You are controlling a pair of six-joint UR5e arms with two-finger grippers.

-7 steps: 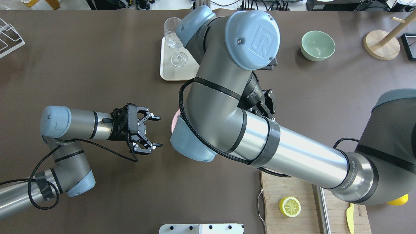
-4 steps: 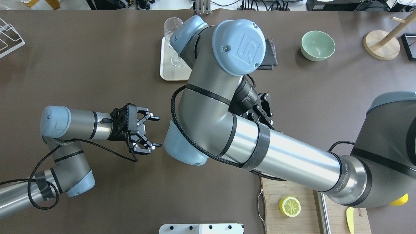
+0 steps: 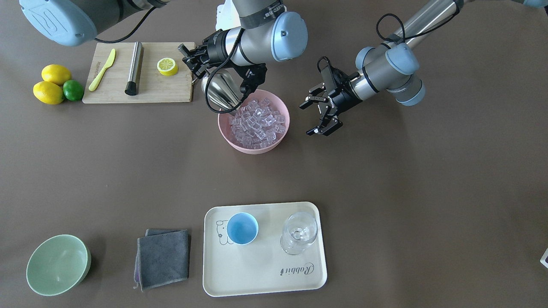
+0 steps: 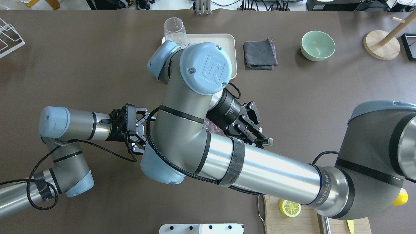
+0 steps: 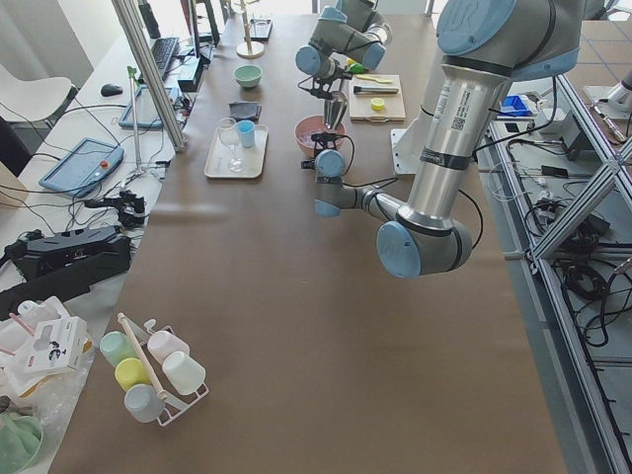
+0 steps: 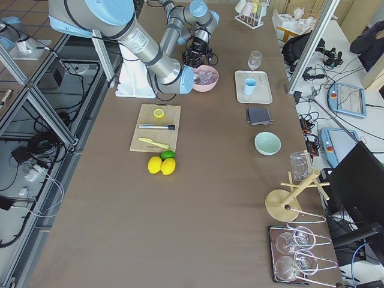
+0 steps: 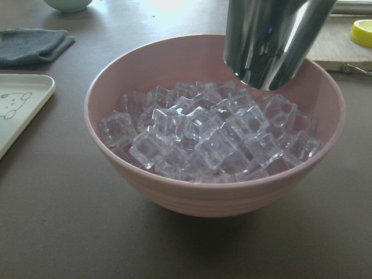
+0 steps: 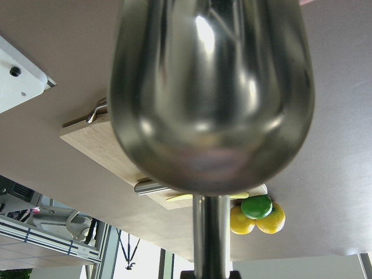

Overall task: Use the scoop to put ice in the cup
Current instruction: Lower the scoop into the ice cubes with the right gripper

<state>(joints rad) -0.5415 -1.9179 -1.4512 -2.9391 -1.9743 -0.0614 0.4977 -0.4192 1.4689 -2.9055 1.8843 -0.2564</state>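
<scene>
green bowl (image 3: 30, 267), grey cloth (image 3: 164, 258), stemmed glass (image 3: 299, 233)

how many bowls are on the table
2. A pink bowl full of ice, under the scoop, near the robot. An empty pale green bowl on the operators' side, beside the grey cloth. The arms may hide more.

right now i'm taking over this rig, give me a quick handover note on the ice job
The right gripper is shut on the scoop handle, scoop tipped mouth-down over the ice in the pink bowl.
The left gripper is open, empty, beside the pink bowl.
The cup is empty on the tray, next to the stemmed glass.
Done: scoop picked up and at the ice.
Left: dig in, carry a load to the cup, tip it in.
</scene>
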